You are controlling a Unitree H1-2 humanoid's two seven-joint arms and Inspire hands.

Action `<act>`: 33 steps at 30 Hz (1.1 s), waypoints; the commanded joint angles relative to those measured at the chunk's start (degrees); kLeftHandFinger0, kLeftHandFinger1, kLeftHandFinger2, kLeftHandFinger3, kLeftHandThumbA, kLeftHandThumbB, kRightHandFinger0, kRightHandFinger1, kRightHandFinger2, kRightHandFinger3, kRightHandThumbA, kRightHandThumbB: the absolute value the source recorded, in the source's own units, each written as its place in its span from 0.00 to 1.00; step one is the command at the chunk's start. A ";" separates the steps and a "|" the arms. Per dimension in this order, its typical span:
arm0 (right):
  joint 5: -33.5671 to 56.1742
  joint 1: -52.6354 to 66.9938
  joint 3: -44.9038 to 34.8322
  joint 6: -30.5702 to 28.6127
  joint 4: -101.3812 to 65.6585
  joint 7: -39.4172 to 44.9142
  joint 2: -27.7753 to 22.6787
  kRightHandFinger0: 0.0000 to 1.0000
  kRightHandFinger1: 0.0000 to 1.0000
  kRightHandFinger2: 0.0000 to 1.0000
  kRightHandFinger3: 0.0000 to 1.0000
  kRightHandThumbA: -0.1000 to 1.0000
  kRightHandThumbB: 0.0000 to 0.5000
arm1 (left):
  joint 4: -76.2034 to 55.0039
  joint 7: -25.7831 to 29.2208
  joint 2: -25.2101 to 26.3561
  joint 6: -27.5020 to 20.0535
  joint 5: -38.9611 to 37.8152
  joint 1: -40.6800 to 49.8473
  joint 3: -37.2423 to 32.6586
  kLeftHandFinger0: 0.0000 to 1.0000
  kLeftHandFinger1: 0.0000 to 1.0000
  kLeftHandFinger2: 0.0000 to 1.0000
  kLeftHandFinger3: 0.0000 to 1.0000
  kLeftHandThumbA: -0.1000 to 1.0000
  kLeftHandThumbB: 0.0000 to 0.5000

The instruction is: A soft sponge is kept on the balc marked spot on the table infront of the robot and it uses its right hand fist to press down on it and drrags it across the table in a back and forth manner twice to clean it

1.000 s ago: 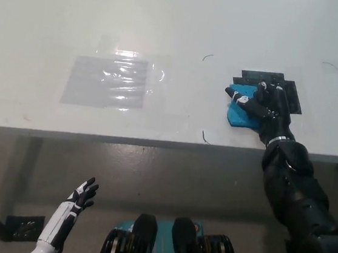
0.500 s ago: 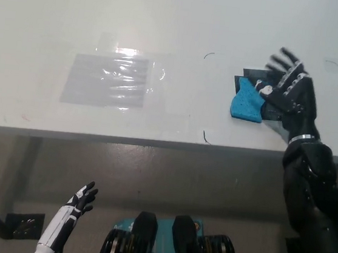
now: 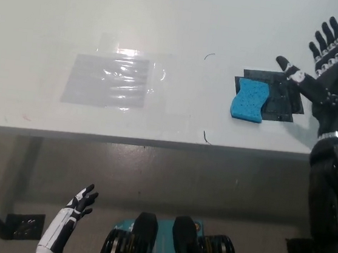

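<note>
A blue sponge with wavy edges lies flat on the white table, overlapping the left part of the black marked spot. My black right hand hovers above the table to the right of the sponge, open with fingers spread, touching nothing. My white left hand hangs below the table's front edge at the lower left, open and idle.
A clear plastic sheet is taped flat on the table at the left. Small dark pen marks dot the surface near the front edge. The table's front edge runs across the middle of the view.
My right hand has lifted off the sponge, opened and drawn away to the right. The sponge now lies uncovered on the mark. The left hand has sunk slightly.
</note>
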 commanded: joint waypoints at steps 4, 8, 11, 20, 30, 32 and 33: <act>-2.45 20.63 15.52 5.16 -78.77 6.61 0.89 1.00 1.00 1.00 1.00 0.98 0.77 | -2.45 -0.79 1.75 -0.86 0.34 -1.78 -0.25 1.00 1.00 1.00 1.00 1.00 1.00; 0.52 34.83 18.86 -4.79 -75.14 10.45 -1.68 1.00 1.00 1.00 1.00 1.00 0.77 | -1.91 -1.01 2.15 -1.29 0.10 -1.79 -0.09 1.00 1.00 1.00 1.00 1.00 0.97; -0.31 45.31 19.21 -13.17 -68.32 10.60 -1.00 1.00 1.00 1.00 1.00 1.00 0.74 | -1.43 -1.55 1.97 -1.54 -0.58 -1.61 -0.18 1.00 1.00 1.00 1.00 1.00 0.94; -1.26 54.54 14.96 -10.88 -51.34 9.47 -3.31 1.00 1.00 1.00 1.00 1.00 0.70 | -0.82 -1.38 1.89 -2.03 -1.23 -1.37 0.29 1.00 1.00 1.00 1.00 1.00 0.89; 0.54 42.22 12.52 -8.51 -14.02 10.48 -3.31 1.00 1.00 1.00 1.00 1.00 0.74 | 0.52 -1.61 1.36 -3.20 -1.43 -1.40 -0.32 1.00 1.00 1.00 1.00 1.00 0.88; 0.26 40.21 12.83 -7.91 -13.34 11.02 -3.45 1.00 1.00 1.00 1.00 1.00 0.77 | 0.12 -1.04 1.67 -2.60 -1.81 -2.27 0.53 1.00 1.00 1.00 1.00 1.00 0.87; -0.26 39.65 12.69 -7.61 -13.48 10.92 -3.70 1.00 1.00 1.00 1.00 1.00 0.77 | 0.05 -0.84 1.53 -2.31 -1.86 -2.59 0.71 1.00 1.00 1.00 1.00 1.00 0.87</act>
